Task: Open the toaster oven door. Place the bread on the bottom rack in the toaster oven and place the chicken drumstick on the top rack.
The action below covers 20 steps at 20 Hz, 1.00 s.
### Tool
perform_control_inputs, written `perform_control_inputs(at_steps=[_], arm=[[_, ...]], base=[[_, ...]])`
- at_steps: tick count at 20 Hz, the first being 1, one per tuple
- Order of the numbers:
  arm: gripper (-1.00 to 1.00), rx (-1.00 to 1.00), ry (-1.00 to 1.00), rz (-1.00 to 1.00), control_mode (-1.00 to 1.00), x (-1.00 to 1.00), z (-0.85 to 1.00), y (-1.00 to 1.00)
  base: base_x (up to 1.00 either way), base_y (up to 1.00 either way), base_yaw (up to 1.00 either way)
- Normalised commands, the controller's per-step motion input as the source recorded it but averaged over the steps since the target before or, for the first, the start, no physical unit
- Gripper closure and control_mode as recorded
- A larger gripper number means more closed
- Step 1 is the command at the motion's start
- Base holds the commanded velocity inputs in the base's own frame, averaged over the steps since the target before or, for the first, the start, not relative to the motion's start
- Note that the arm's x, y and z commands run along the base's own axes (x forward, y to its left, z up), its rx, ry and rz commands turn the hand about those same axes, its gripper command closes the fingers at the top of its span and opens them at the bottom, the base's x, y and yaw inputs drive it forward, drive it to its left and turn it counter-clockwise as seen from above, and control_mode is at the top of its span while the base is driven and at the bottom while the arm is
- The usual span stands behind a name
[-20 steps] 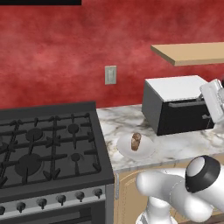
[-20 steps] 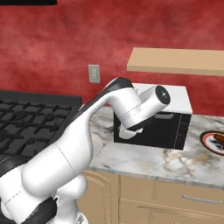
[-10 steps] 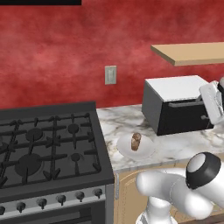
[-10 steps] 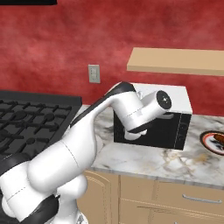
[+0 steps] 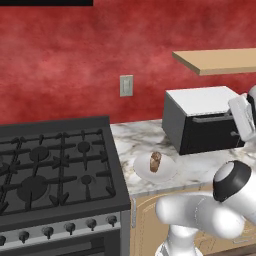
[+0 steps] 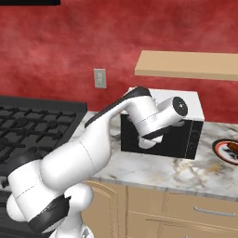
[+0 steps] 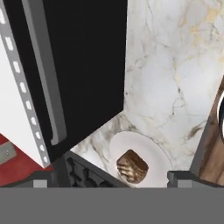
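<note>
The toaster oven (image 5: 197, 102) is a black box with a white top, standing on the marble counter. Its door (image 7: 87, 65) is shut, and the grey bar handle (image 7: 43, 74) runs along the door's edge. My gripper (image 7: 111, 179) hovers in front of the door, open wide, with nothing between its fingertips. In the left base view my white hand (image 5: 242, 117) is by the oven's front right. The bread (image 5: 155, 161) lies on a white plate (image 5: 167, 172) left of the oven. At the right edge, the brown chicken drumstick (image 6: 231, 149) sits on a dark-rimmed plate (image 6: 219, 151).
A black gas stove (image 5: 50, 175) fills the counter's left end. A wooden shelf (image 6: 186, 65) hangs above the oven. An outlet (image 5: 126, 85) is on the red wall. Bare marble (image 6: 176, 174) lies in front of the oven, with cabinet drawers (image 6: 186, 209) below.
My hand has edged slightly to the right along the oven front and the wrist has turned a little. The jaws stay wide open and the door stays shut.
</note>
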Motion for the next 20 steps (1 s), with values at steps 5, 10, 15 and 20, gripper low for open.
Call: perform_control_inputs(at_steps=[5, 10, 15, 20], arm=[[-1.0, 0.0, 0.0, 0.0, -1.0, 0.16, -0.19, -0.15], [-1.0, 0.0, 0.0, 0.0, -1.0, 0.2, -0.18, -0.04], [-1.0, 0.0, -0.01, 0.0, -1.0, 0.29, -0.17, -0.01], [-1.0, 0.0, -0.03, 0.0, -1.0, 0.33, -0.09, 0.0]], base=[[0.0, 0.0, 0.0], [0.0, 0.0, 0.0], [0.0, 0.0, 0.0], [0.0, 0.0, 0.0]])
